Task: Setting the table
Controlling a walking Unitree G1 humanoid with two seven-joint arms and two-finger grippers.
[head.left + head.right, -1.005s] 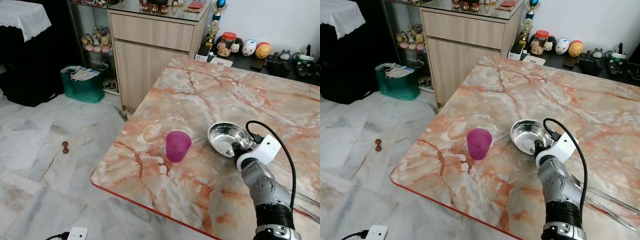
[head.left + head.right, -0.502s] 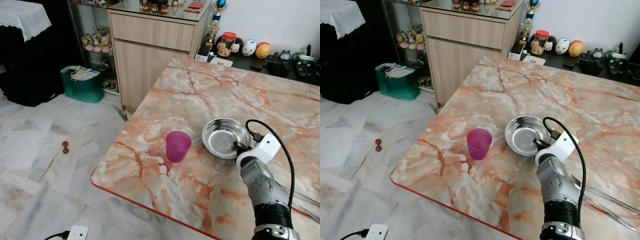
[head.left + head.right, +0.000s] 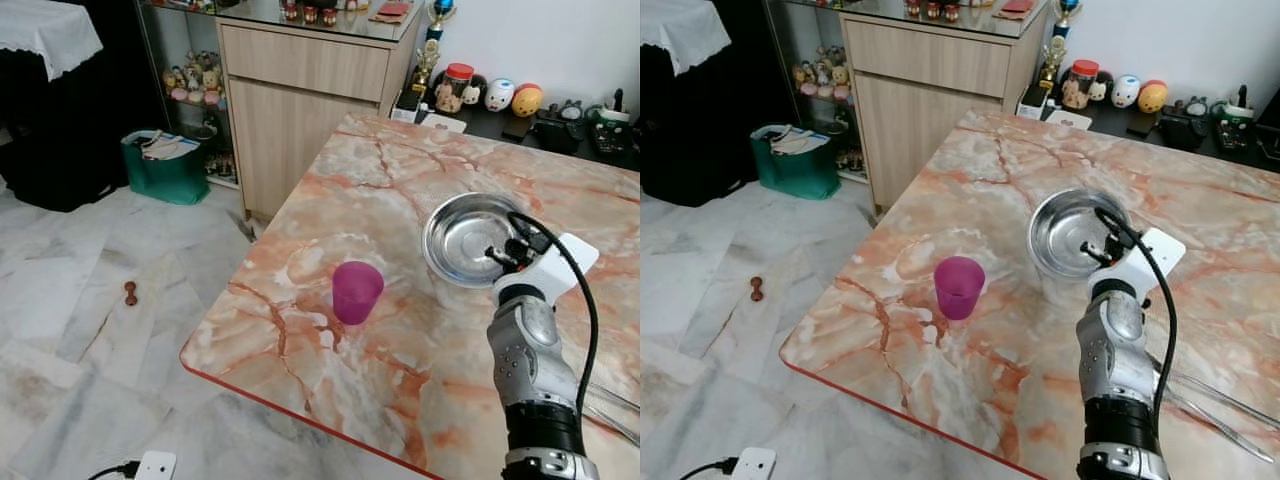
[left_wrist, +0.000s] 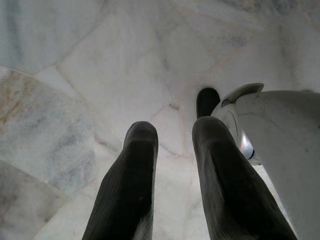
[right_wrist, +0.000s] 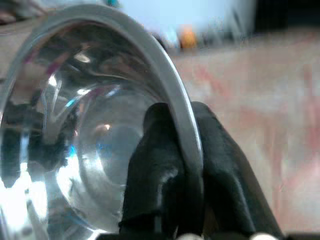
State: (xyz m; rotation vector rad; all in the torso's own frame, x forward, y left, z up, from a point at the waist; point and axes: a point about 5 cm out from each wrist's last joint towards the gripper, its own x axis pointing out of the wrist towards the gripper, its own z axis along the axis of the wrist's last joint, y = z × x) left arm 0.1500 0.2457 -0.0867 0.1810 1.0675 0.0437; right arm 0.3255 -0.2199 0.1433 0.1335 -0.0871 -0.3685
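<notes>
A shiny steel bowl (image 3: 468,234) hangs tilted above the marble table (image 3: 390,180), its rim pinched by my right gripper (image 3: 507,254). In the right wrist view the gripper (image 5: 175,122) is shut on the bowl's rim (image 5: 165,65), with one finger inside the bowl and one outside. A translucent pink cup (image 3: 356,291) stands upright on the table, to the left of the bowl and nearer the front edge. My left gripper (image 4: 172,132) hangs idle over the pale marble floor, its fingers a little apart and holding nothing.
Long metal cutlery (image 3: 1210,405) lies on the table at the right edge. A wooden cabinet (image 3: 300,90) stands behind the table, with a green bag (image 3: 165,165) on the floor to its left. Toys and jars (image 3: 500,95) line a dark shelf at the back.
My right gripper has raised the steel bowl almost straight up off the table, tilting it. The pink cup has stayed put.
</notes>
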